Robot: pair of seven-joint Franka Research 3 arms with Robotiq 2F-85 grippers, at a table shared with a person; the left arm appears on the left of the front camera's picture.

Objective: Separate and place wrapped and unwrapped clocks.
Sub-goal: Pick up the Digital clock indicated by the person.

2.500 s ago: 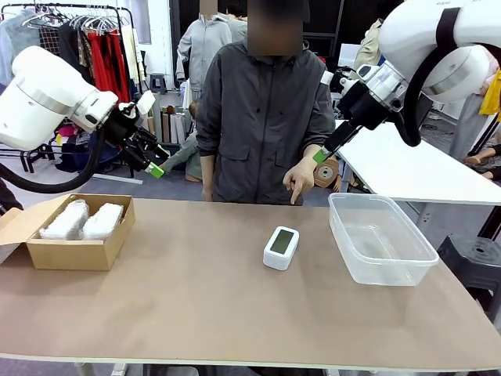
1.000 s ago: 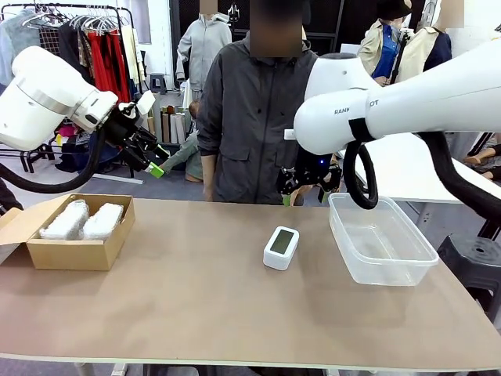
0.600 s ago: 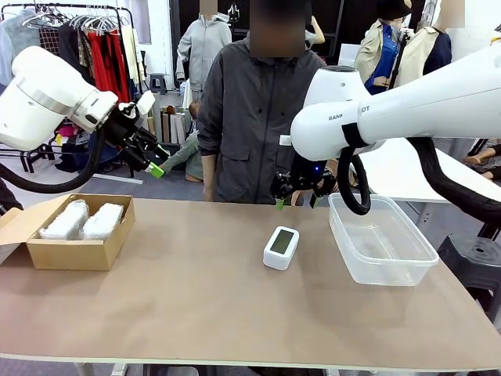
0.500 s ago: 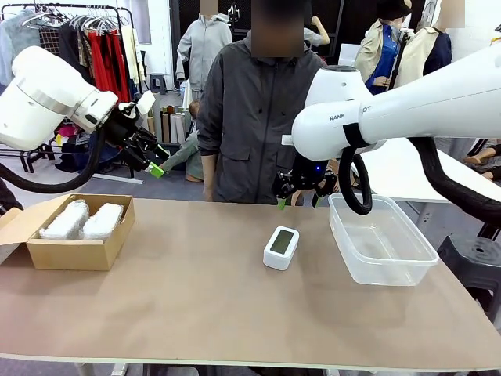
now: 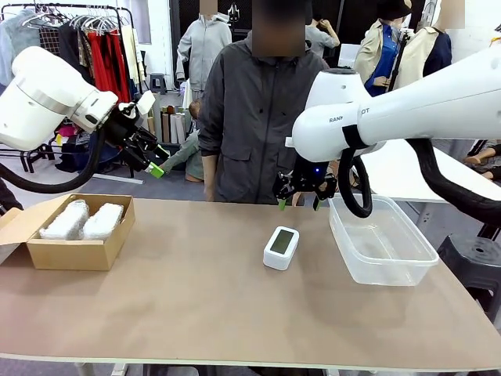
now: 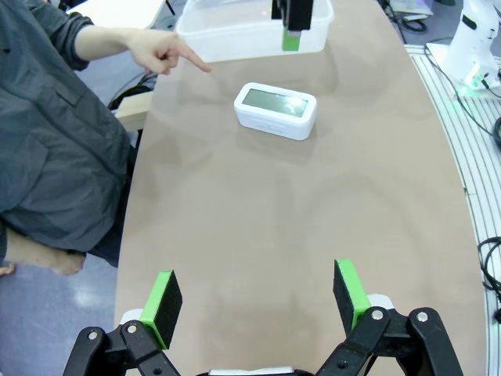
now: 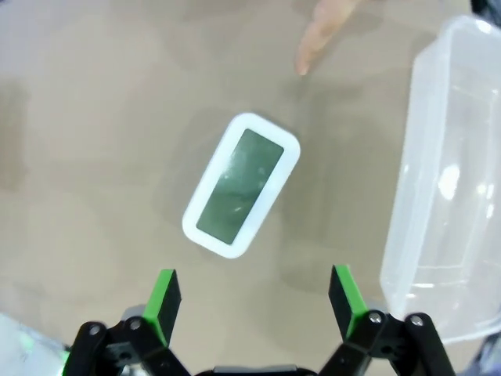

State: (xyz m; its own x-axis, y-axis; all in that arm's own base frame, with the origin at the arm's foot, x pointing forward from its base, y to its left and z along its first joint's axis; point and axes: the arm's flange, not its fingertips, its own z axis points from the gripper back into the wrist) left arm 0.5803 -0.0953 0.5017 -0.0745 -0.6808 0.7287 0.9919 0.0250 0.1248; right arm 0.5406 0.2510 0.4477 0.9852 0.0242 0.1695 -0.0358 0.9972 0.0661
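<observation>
The bare white clock (image 5: 280, 247) with its grey-green screen lies flat mid-table; it is also the white clock (image 7: 242, 184) below my right wrist camera and the clock (image 6: 275, 110) in the left wrist view. Two bubble-wrapped bundles (image 5: 82, 220) sit side by side in the cardboard box (image 5: 72, 253) at the left. My right gripper (image 5: 298, 202) hangs open above and just behind the clock, nothing between its fingers. My left gripper (image 5: 154, 167) is open and raised above the box's far side. The person's finger (image 7: 319, 29) points down near the clock.
A clear plastic tub (image 5: 380, 239) stands empty at the right of the clock, close beside my right gripper. The person stands at the far edge, behind the clock. The brown tabletop (image 5: 196, 305) is bare toward the front.
My right arm has swung in from the upper right and lowered its open gripper over the clock's far side. The left arm and the clocks have not moved.
</observation>
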